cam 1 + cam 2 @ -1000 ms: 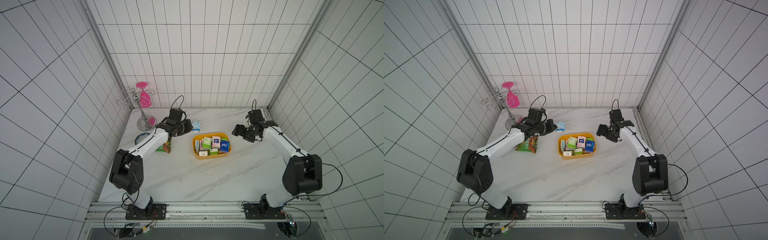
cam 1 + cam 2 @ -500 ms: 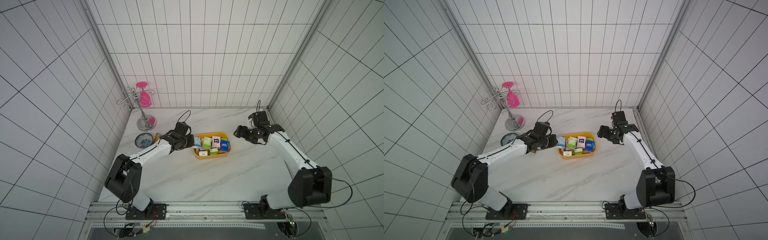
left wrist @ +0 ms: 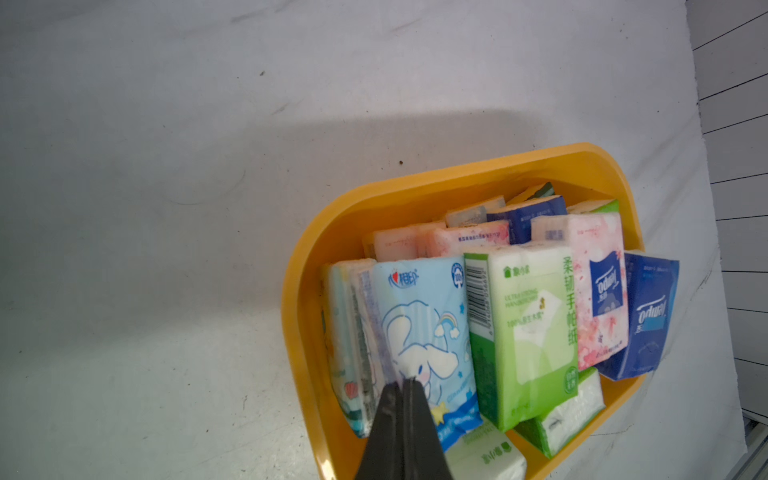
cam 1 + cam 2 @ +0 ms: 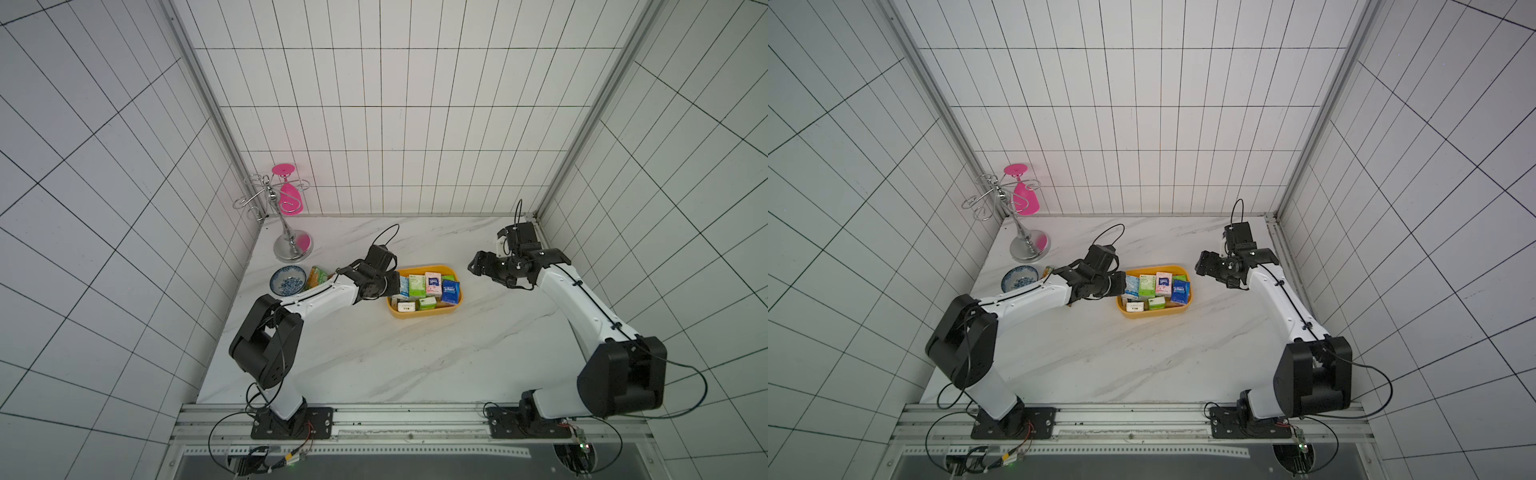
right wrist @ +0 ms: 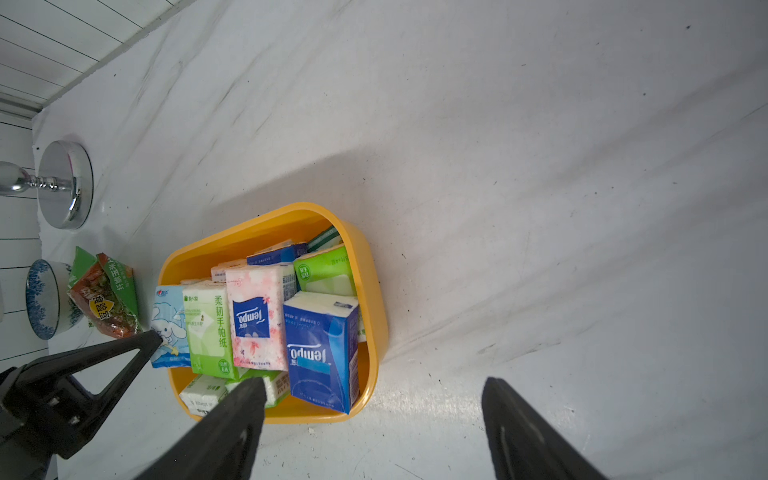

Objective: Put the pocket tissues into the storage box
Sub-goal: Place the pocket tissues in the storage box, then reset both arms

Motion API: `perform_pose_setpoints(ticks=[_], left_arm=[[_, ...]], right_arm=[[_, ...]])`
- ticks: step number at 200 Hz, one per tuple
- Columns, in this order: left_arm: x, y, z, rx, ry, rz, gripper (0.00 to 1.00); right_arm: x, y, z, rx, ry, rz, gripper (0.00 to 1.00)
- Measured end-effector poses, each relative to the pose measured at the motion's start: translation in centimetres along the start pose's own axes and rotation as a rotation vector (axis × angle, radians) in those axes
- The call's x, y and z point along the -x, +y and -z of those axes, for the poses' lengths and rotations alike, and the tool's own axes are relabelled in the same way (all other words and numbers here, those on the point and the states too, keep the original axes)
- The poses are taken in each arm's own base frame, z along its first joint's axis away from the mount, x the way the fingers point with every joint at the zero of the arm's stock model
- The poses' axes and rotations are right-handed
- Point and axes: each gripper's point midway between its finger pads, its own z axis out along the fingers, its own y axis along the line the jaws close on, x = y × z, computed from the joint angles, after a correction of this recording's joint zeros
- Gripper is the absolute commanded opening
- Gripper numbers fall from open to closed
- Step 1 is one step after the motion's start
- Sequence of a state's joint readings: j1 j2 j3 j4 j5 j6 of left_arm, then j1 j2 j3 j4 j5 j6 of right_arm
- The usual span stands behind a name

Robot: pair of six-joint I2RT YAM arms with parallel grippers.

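Your left gripper (image 3: 405,380) is clenched tight on the edge of a light blue packet (image 3: 424,324), holding it upright at the end of the storage box (image 3: 415,187) nearest that arm, partly over the rim. The rest of the pocket tissues (image 3: 523,324) are inside the box, standing or piled: green, pink, dark blue, white. Your right gripper (image 5: 374,382) is spread wide, holding nothing, hovering over the table (image 4: 415,353) just beside the box's opposite end. Snack bag (image 5: 104,295) and patterned dish (image 5: 41,299) sit touching each other behind the left arm, near the chrome stand (image 4: 286,249)
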State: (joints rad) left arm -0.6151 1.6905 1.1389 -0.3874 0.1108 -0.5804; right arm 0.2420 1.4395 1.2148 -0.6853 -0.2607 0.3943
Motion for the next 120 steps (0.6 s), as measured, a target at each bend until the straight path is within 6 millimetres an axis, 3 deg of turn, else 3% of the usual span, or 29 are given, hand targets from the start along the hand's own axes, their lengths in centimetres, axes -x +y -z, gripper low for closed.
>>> perform_pose_setpoints(ticks=[19, 43, 59, 83, 97, 120], left_arm=[[0.0, -0.1, 0.0, 0.001, -0.004, 0.005, 0.01], [0.1, 0.0, 0.0, 0.007, -0.008, 0.011, 0.51], [0.4, 0.3, 0.2, 0.015, -0.014, 0.016, 0.69], [1.4, 1.6, 1.5, 0.038, -0.031, 0.046, 0.76], [2.8, 2.7, 3.0, 0.053, -0.058, 0.072, 0.88], [5.8, 4.9, 6.4, 0.072, -0.143, 0.103, 0.9]], right_arm=[[0.1, -0.3, 0.0, -0.018, -0.007, 0.005, 0.92], [0.6, -1.3, 0.1, -0.077, -0.032, 0.024, 0.98], [1.2, -2.1, 0.2, -0.127, -0.064, 0.046, 1.0], [2.9, -3.3, 0.5, -0.208, -0.139, 0.095, 0.99], [4.1, -4.3, 0.7, -0.266, -0.205, 0.136, 0.99], [5.0, -7.6, 0.8, -0.389, -0.29, 0.181, 0.99]])
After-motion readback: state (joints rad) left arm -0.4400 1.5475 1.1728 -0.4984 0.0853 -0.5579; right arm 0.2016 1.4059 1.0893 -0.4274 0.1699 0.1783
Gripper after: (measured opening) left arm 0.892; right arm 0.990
